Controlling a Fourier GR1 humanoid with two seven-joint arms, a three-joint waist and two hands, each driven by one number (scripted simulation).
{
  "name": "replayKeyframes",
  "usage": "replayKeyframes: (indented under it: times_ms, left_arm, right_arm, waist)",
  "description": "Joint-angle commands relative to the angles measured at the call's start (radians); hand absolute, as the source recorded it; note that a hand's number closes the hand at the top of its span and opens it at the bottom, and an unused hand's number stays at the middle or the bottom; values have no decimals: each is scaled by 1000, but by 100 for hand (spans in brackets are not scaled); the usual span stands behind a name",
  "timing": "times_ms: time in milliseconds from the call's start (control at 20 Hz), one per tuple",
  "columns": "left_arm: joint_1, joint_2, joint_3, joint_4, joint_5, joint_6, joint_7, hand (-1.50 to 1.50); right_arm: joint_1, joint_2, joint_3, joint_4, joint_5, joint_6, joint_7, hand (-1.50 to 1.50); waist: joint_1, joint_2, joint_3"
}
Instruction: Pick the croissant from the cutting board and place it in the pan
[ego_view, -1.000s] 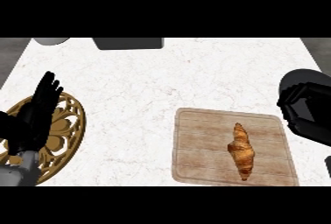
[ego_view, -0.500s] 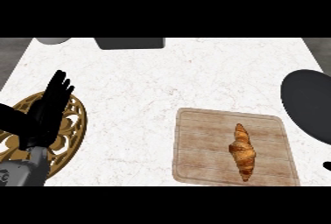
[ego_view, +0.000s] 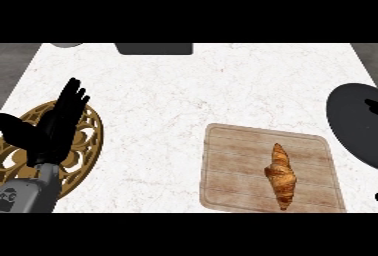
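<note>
Left hand (ego_view: 59, 125) raised higher than a second ago, fingers straight and apart, holding nothing, over the ornate gold trivet (ego_view: 83, 150) at nine o'clock. Right hand mostly gone from view since then, uncovering the dark pan (ego_view: 354, 122) at three o'clock. Croissant (ego_view: 281, 174) unmoved on the cutting board (ego_view: 229, 170) at five o'clock, near the pan but apart from it. Pick not yet begun, by the look of it. Small emblem on the left forearm, unreadable; no other writing on the table (ego_view: 192, 85).
</note>
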Motion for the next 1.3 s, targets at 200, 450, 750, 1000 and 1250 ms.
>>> replayKeyframes:
  times_ms: [200,450,750,1000,1250]
  left_arm:
    - [-25,-22,-4,-40,-11,11,45,0]
    - [-5,-8,17,-13,-12,-22,17,0]
    - [66,-60,-21,-112,-66,20,66,0]
    - [2,2,77,-31,-14,-59,78,0]
    - [17,-31,94,4,-44,-86,13,0]
  right_arm:
    - [-141,-62,203,-109,171,125,302,-150]
    - [-163,-111,300,-84,208,291,375,-150]
    - [-175,-11,378,-172,303,346,456,-150]
    - [-122,-87,350,-323,388,397,493,-150]
    - [-105,52,438,-416,504,422,644,-150]
  waist:
    - [15,0,0]
    - [14,1,0]
    - [5,-3,1]
    - [-8,-4,1]
    - [-6,-2,1]
